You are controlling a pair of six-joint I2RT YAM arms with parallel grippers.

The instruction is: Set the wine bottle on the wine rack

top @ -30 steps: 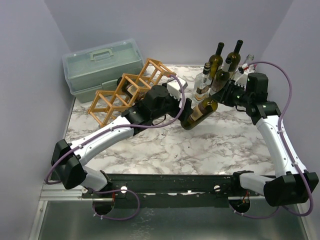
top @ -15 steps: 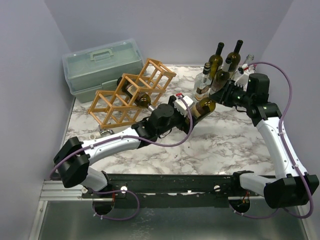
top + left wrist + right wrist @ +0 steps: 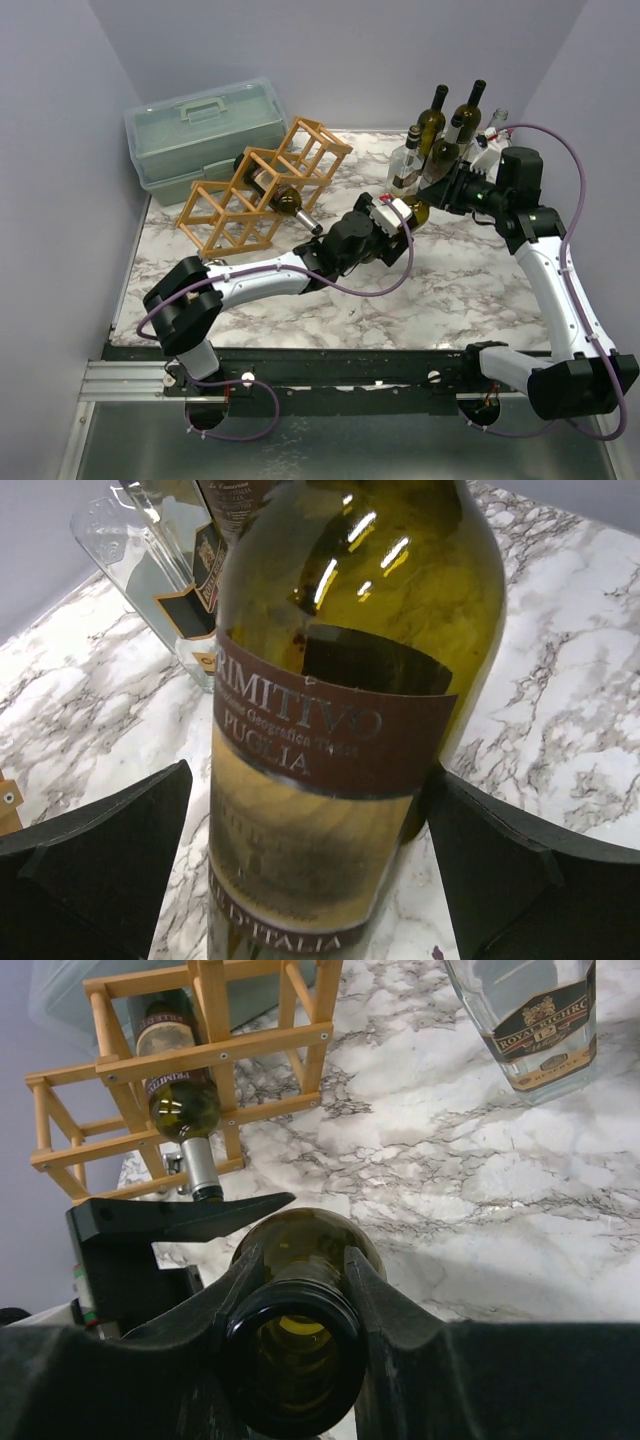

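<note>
The wine bottle (image 3: 417, 210) is olive green with a brown and yellow label. My right gripper (image 3: 438, 193) is shut on its neck and holds it tilted above the table; the right wrist view shows the fingers clamped round the neck (image 3: 300, 1265) just below the open mouth. My left gripper (image 3: 400, 214) is open, with its two fingers on either side of the bottle's body (image 3: 350, 600) and a small gap on the left side. The wooden lattice wine rack (image 3: 230, 205) stands at the back left with another bottle (image 3: 277, 190) lying in one cell.
A pale green plastic toolbox (image 3: 205, 125) stands behind the rack. Several upright bottles (image 3: 438, 125) and a clear bottle (image 3: 405, 165) stand at the back right, close behind my right gripper. The rack (image 3: 210, 1055) and its bottle (image 3: 185, 1110) also show in the right wrist view.
My left arm has moved away from the rack to the right, and its open fingers now straddle the bottle that my right gripper holds. A bottle stays in the rack.
</note>
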